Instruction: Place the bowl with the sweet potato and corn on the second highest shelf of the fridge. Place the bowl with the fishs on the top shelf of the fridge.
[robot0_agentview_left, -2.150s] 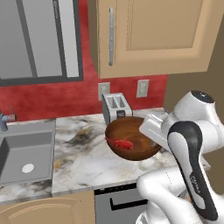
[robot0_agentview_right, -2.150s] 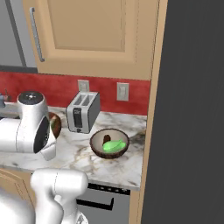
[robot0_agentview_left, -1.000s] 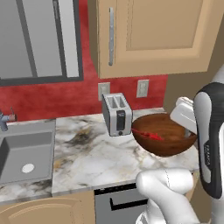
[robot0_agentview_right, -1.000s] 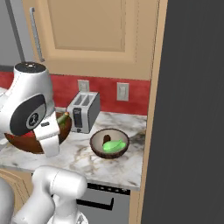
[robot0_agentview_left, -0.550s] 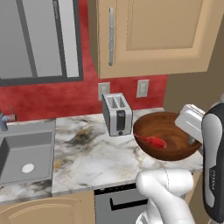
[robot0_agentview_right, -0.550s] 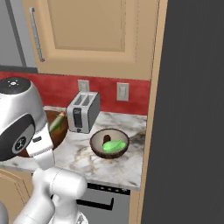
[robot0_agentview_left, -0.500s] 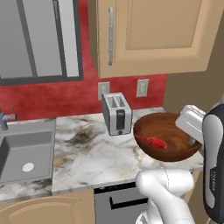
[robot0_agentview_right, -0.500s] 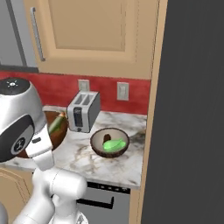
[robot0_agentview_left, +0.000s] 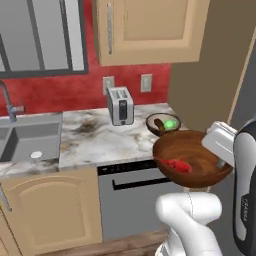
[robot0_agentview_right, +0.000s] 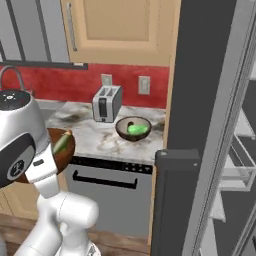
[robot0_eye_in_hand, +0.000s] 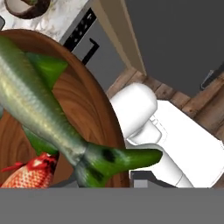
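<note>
bowl with the fishs (robot0_agentview_left: 200, 165) in front of the counter (robot0_agentview_left: 100, 140), off its edge; fishs (robot0_eye_in_hand: 39, 109) in it | small bowl (robot0_agentview_left: 163, 124) on counter, right of toaster (robot0_agentview_left: 120, 105); corn (robot0_agentview_left: 171, 123) in it | sink (robot0_agentview_left: 25, 142) at left | fridge (robot0_agentview_right: 220, 125) right of counter

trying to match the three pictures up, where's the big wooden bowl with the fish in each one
Left base view: bowl with the fishs, lower right, off the counter.
Right base view: its edge at left, behind the arm.
Hand view: fills the left.
Shared landmark: small bowl with the corn.
</note>
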